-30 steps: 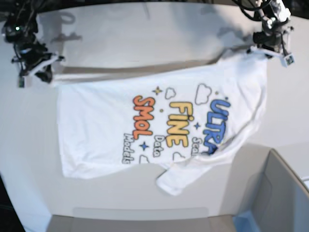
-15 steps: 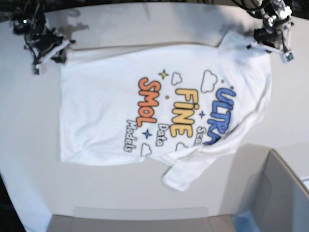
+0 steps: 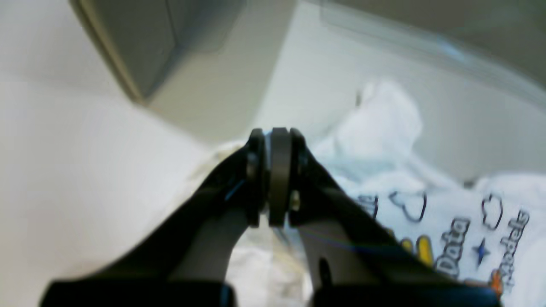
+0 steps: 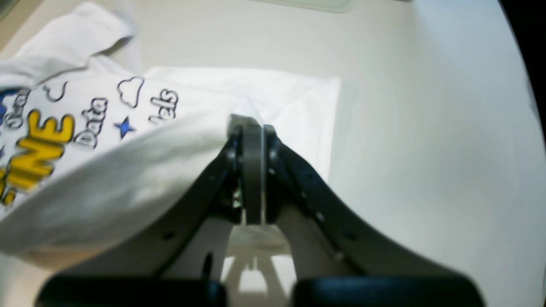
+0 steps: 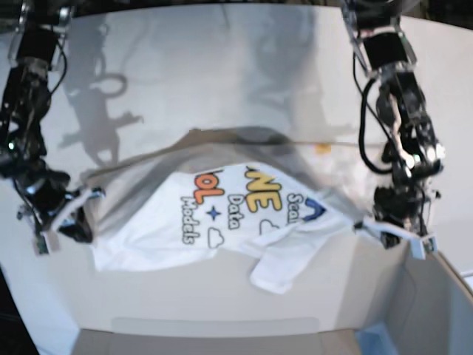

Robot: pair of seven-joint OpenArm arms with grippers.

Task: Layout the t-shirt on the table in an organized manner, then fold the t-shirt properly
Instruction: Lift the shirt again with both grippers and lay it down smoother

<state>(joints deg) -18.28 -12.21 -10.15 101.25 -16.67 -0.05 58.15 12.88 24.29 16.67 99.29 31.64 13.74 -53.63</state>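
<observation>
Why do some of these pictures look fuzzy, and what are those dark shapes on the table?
Left wrist view: smeared throughout, even the left claw and the t-shirt print. Right wrist view: crisper, the right claw slightly soft, straight edges bowed by the wide lens. Base view: blurred, with arm shadows across the table and the shirt's raised far edge shaded grey.

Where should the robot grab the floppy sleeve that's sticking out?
Probably at the outer tip of the loose sleeve of the t-shirt, coming from the near table edge: it lies flat there, pointing away from the body.
</observation>
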